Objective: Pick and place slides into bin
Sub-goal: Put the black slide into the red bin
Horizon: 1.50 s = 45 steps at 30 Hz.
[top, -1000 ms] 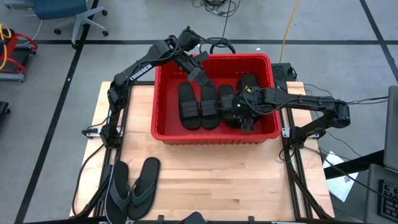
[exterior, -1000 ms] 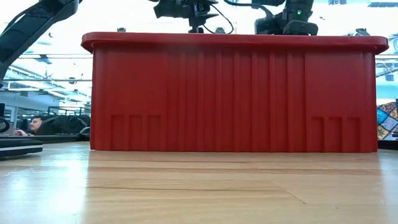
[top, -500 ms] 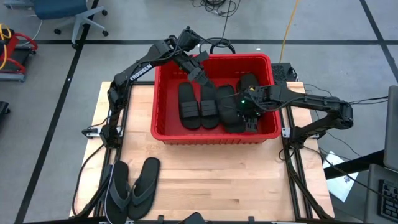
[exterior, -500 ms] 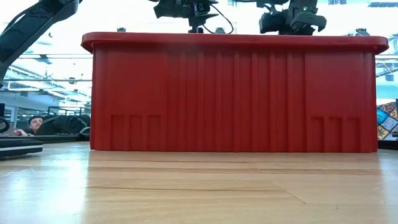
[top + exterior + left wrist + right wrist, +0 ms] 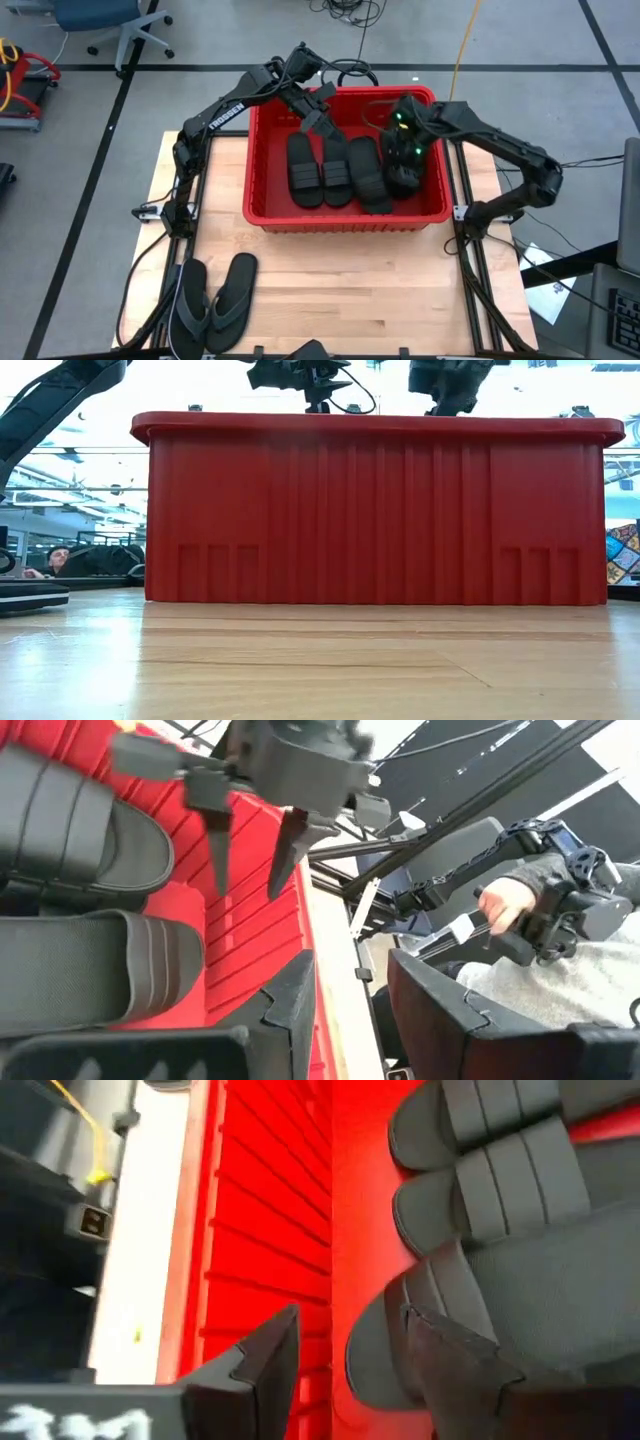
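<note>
Since a second ago, right tool [image 5: 402, 150] lifted from the bin's [image 5: 262, 160] near right corner toward its far right; fingers parted, empty, above slides [image 5: 333, 166] lying abreast inside, long axes front-to-back. Left tool [image 5: 322, 128] hovers over bin's far side, fingers parted, empty. Two flip-flops [image 5: 213, 300] on bench [image 5: 350, 290], close together.

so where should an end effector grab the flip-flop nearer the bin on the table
Take the flip-flop from above, pinching across its sole near the thong strap. It lies flat, sole down, close beside the other flip-flop, so come at the side edges, where the outer one is free.
</note>
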Tool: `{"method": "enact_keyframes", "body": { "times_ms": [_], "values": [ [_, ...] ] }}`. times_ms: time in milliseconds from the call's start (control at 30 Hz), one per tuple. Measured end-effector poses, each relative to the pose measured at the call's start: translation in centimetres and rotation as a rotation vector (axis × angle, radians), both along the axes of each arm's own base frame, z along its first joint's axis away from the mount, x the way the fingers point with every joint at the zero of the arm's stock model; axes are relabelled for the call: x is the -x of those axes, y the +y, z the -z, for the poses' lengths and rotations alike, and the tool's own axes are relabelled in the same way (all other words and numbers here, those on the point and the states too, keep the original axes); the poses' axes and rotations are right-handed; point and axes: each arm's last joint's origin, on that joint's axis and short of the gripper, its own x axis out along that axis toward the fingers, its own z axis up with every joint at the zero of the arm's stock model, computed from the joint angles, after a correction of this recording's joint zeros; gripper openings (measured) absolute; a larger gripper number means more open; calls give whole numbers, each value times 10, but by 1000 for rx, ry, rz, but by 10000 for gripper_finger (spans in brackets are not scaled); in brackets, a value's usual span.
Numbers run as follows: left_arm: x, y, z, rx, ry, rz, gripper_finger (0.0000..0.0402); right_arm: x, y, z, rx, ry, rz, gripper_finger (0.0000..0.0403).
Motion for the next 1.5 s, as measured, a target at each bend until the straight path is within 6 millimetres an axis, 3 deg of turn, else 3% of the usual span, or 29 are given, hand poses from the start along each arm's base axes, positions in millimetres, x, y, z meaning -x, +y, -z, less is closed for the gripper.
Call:
{"method": "enact_keyframes", "body": {
  "times_ms": [267,500,733,967,1167,1333,1500],
  "values": [
    [4,-1,-5,-59,-37,8,120,-20,-31,30,11,145,-101,187],
    [35,-14,-47,-302,-172,-34,120,-32,-38,47,118,235,-153,188],
    [58,-20,-71,-391,-242,-63,120,-45,-48,69,123,280,-165,190],
    [64,-18,-72,-373,-226,-76,120,-57,-54,90,89,310,-173,182],
    [67,-18,-68,-361,-189,-67,120,-56,-53,97,21,349,-177,170],
    [68,-18,-67,-368,-187,-59,120,-55,-53,95,19,343,-178,125],
    [68,-18,-67,-367,-186,-60,120,-56,-51,94,-30,295,-189,22]
  ]
}}
